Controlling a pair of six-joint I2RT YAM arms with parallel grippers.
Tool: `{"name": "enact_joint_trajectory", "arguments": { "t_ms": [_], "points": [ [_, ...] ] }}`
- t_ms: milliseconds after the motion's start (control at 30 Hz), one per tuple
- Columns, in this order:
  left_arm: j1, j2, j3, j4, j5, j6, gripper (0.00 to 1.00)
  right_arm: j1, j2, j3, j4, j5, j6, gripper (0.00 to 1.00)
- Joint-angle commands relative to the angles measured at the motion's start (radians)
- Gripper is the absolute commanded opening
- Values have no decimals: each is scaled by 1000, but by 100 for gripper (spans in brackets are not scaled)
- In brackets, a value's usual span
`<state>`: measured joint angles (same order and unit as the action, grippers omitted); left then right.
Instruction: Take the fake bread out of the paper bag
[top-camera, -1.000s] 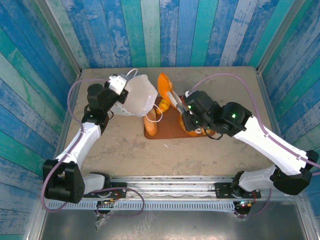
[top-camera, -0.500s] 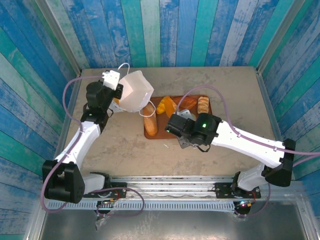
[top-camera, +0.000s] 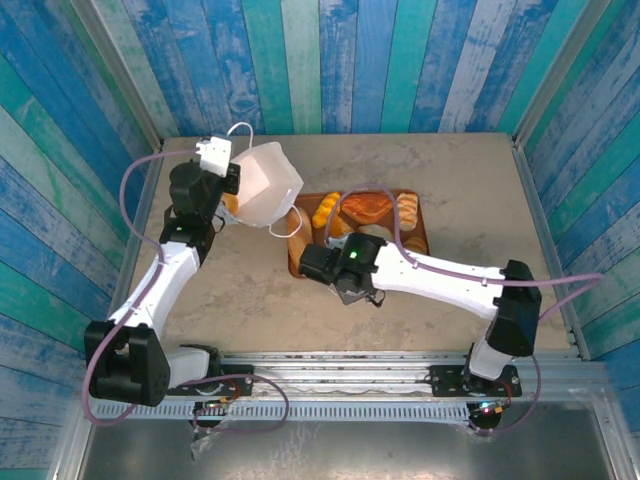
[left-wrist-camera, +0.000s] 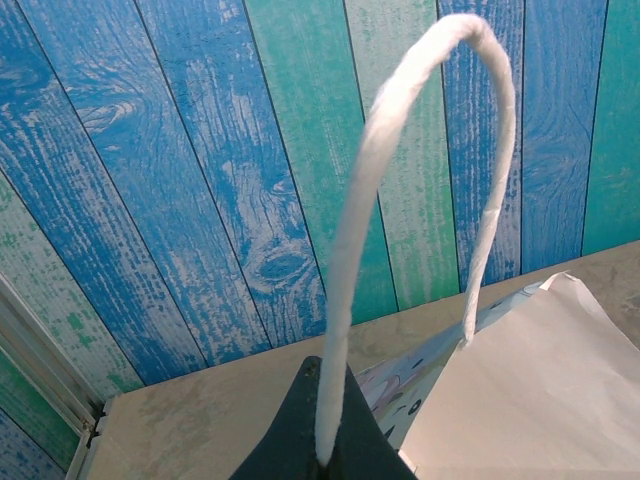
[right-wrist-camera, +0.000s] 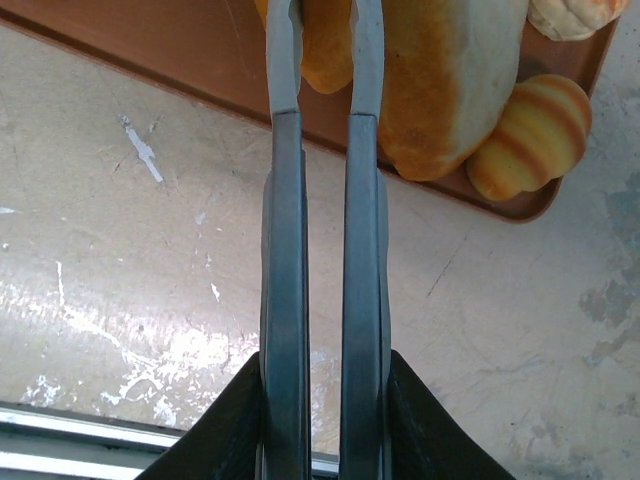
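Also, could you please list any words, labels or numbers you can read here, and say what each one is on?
No text can be read.
bag: pastel print with small dark marks, no legible letters.
bread, tray, wall: no markings.

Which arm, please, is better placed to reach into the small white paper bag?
Right: the left gripper is shut on the paper bag's white cord handle; the right gripper hangs over the reddish-brown tray beside it.
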<state>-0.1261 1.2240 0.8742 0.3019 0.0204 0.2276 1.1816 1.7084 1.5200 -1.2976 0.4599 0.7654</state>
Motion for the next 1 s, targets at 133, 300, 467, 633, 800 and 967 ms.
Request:
{"name": "enact_joint_trajectory", "arguments": {
  "t_ms": [133,300,467,633,800,967],
  "points": [
    [5,-9,13,49,1,-14,0,8,122,109,-124,132,55,4],
    [5,-8,6,53,2,-18,0,17,212,166,-199,173,72,5],
    [5,-6,6,55,4,-23,1,35,248,184,-199,161,62,9],
    [6,-6,1,54,3,-25,0,51,249,168,-166,123,33,13],
    [5,-6,-2,56,3,-33,0,75,277,170,-140,78,1,20],
    [6,-7,1,53,2,-34,0,98,286,195,-140,50,-24,30]
  ]
}}
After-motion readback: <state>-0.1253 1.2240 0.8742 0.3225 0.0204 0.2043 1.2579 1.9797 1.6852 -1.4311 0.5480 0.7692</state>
